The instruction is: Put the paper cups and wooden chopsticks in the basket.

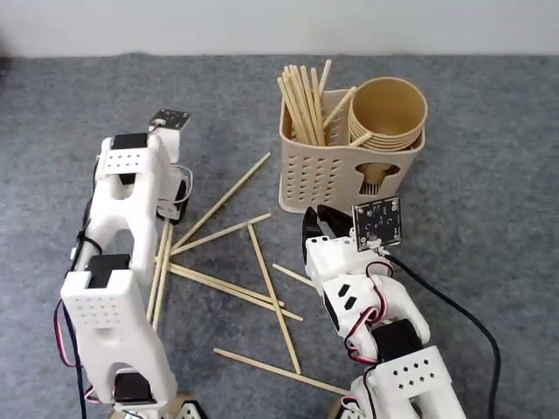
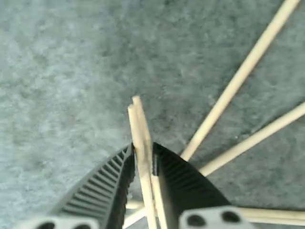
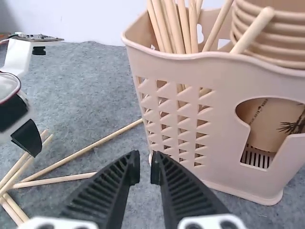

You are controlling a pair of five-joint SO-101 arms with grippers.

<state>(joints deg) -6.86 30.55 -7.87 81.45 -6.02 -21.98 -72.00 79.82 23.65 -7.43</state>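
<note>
Wooden chopsticks (image 2: pixel 137 126) in left pincer (image 2: pixel 142 149); tails hidden between jaws

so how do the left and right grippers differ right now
The left gripper clamps two chopsticks; the right gripper holds nothing. The left points down at the carpet; the right faces the basket. Both have black ribbed jaws, nearly closed.

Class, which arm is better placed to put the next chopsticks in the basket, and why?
Left: the left claw is shut on two chopsticks. The right claw sits by the basket holding nothing.
</note>
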